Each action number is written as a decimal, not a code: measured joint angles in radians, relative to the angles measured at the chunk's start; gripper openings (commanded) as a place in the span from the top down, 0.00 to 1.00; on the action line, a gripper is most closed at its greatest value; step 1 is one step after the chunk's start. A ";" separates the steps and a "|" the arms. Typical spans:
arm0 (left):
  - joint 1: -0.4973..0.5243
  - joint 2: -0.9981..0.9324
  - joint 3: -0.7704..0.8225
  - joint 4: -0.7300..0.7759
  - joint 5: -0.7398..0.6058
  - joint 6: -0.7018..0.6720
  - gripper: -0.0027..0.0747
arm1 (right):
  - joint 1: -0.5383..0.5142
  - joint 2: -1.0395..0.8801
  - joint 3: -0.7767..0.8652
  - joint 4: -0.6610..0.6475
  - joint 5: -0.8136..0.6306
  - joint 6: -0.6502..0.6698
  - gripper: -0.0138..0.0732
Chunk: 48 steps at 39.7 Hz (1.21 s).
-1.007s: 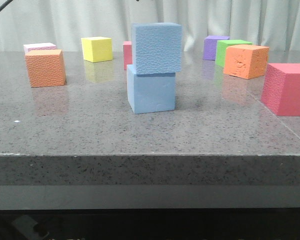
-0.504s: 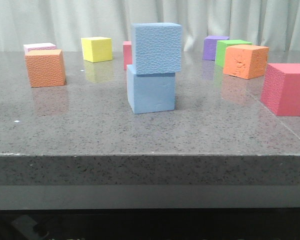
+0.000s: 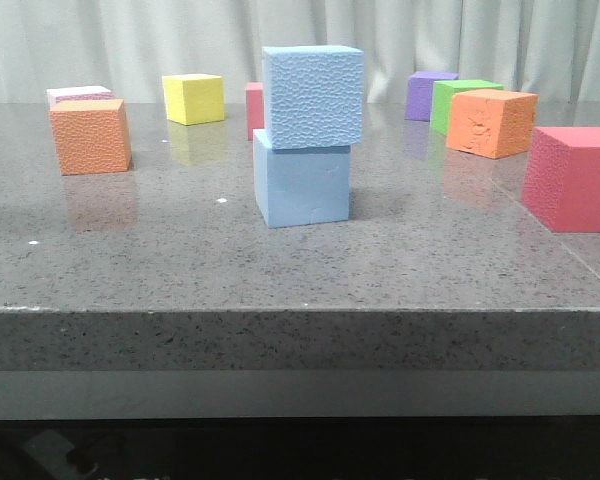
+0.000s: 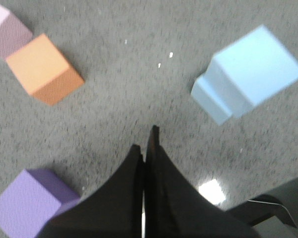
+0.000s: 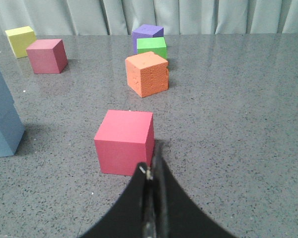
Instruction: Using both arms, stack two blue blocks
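Observation:
The pebbled blue block (image 3: 314,95) sits on top of the smoother blue block (image 3: 302,182) in the middle of the table, slightly offset to the right. The stack also shows in the left wrist view (image 4: 251,72) and at the edge of the right wrist view (image 5: 2,116). My left gripper (image 4: 146,144) is shut and empty, held above the table away from the stack. My right gripper (image 5: 152,166) is shut and empty, just in front of a red cube (image 5: 124,141). Neither gripper shows in the front view.
On the grey table (image 3: 180,260) stand an orange cube (image 3: 91,135), a pale pink cube (image 3: 78,95), a yellow cube (image 3: 194,97), a purple cube (image 3: 430,95), a green cube (image 3: 462,100), another orange cube (image 3: 491,122) and a large red cube (image 3: 576,178). A purple cube (image 4: 27,203) lies near the left gripper.
The blue stack has not moved. A thin dark line at the top left of the front view earlier is gone.

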 measured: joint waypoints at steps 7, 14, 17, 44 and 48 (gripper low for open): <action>0.000 -0.194 0.254 0.007 -0.166 0.000 0.99 | 0.000 0.000 0.000 0.000 0.000 0.000 0.92; 0.000 -0.414 0.469 0.009 -0.347 0.000 0.99 | 0.000 0.000 0.000 0.000 0.000 0.000 0.92; 0.000 -0.514 0.557 0.013 -0.424 0.000 0.99 | 0.000 0.000 0.000 0.000 0.000 0.000 0.92; 0.003 -1.071 1.020 0.021 -0.879 0.000 0.99 | 0.000 0.000 0.000 0.000 0.000 0.000 0.92; 0.003 -1.071 1.022 0.021 -0.880 0.000 0.99 | 0.000 0.000 0.000 0.000 0.000 0.000 0.92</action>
